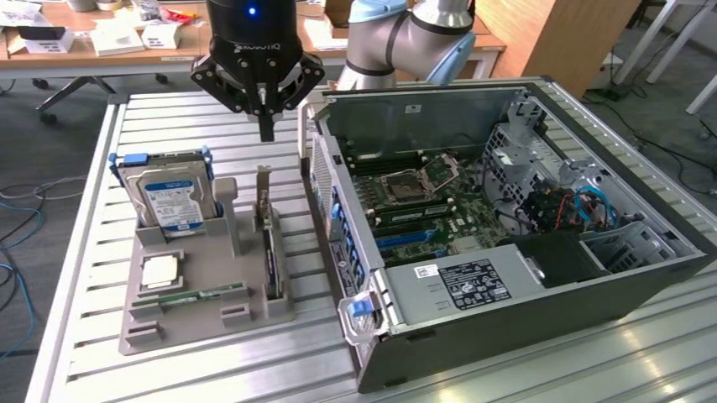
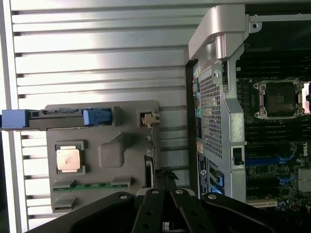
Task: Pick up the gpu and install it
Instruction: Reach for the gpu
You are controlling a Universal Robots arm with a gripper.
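The pincer (image 1: 265, 128), pressed together on nothing, was poised above the gpu (image 1: 269, 248), which was kept on edge in a grey holder tray (image 1: 191, 326) beside the open computer case (image 1: 538, 329), presumably so its upper edge could be pinched.

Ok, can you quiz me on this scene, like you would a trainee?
1. True or false: the gripper holds the gpu.
2. In the holder, the gpu: A) lies flat B) stands on edge C) is missing.
3. Fill in: the gripper is ____ (open or shut).

Key: 1 false, it hangs just above the gpu. 2 B. 3 shut.
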